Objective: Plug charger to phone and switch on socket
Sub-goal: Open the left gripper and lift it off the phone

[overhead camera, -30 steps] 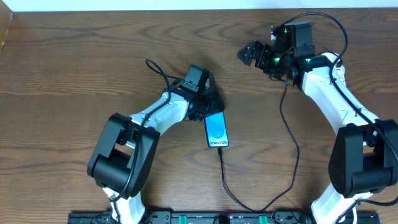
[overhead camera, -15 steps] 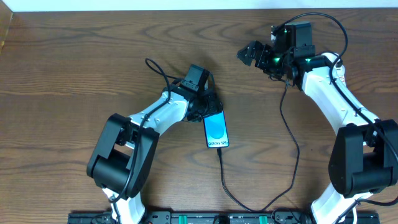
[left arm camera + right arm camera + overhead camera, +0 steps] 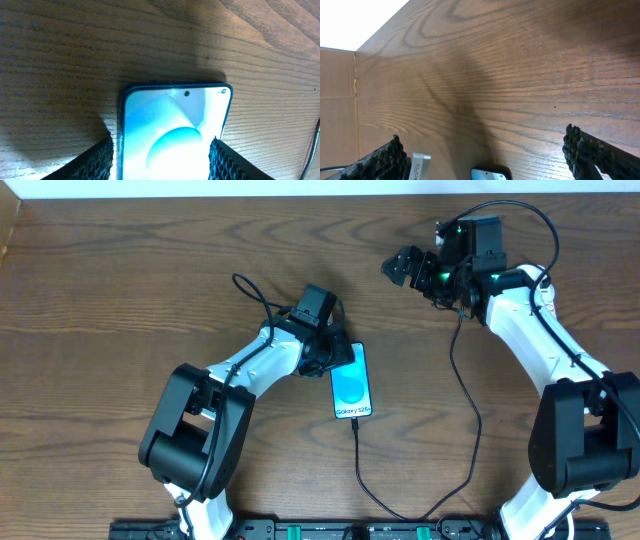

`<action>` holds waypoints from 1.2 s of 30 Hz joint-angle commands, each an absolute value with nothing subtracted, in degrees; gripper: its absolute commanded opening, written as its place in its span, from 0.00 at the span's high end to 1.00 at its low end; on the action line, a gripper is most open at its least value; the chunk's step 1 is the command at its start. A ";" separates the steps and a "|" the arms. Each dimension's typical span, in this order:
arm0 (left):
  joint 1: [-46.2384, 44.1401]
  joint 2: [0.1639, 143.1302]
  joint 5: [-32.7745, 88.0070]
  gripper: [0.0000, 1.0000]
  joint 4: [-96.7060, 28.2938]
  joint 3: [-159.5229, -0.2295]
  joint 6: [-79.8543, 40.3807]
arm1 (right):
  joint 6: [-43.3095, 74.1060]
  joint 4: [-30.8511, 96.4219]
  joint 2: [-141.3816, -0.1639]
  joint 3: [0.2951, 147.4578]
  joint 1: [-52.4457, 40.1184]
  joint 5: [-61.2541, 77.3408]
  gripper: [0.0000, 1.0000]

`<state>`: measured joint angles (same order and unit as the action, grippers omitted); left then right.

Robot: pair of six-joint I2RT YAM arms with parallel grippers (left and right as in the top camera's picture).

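Phone (image 3: 351,387) has shifted slightly right, with left gripper (image 3: 161,152) at its far end.

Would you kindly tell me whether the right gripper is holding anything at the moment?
No, the right gripper is open, its fingers wide apart with only the wooden table showing between them.

The dark wood-grain counter (image 3: 120,280) carries the phone (image 3: 350,382), which lies flat and screen up near its middle. The charger (image 3: 470,430), a thin black cable, lies on the wood. It runs from the phone's near end, loops toward the near edge and then climbs to the far right.
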<state>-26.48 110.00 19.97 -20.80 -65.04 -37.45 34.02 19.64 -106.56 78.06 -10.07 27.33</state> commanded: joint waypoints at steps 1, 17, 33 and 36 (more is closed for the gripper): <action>-26.06 115.63 12.73 0.37 -24.21 -60.49 -37.08 | 33.10 19.75 -105.54 78.59 -10.17 27.09 0.01; -21.78 102.06 -0.86 0.37 -36.40 -63.48 -32.58 | 32.49 19.75 -105.54 78.59 -10.17 27.05 0.01; -20.80 59.61 -9.72 0.02 -43.68 -63.51 -30.00 | 32.49 19.73 -105.54 78.59 -10.17 25.52 0.01; -20.80 56.55 -9.74 0.02 -44.12 -63.51 -30.00 | 32.49 19.77 -105.54 78.59 -10.17 25.58 0.01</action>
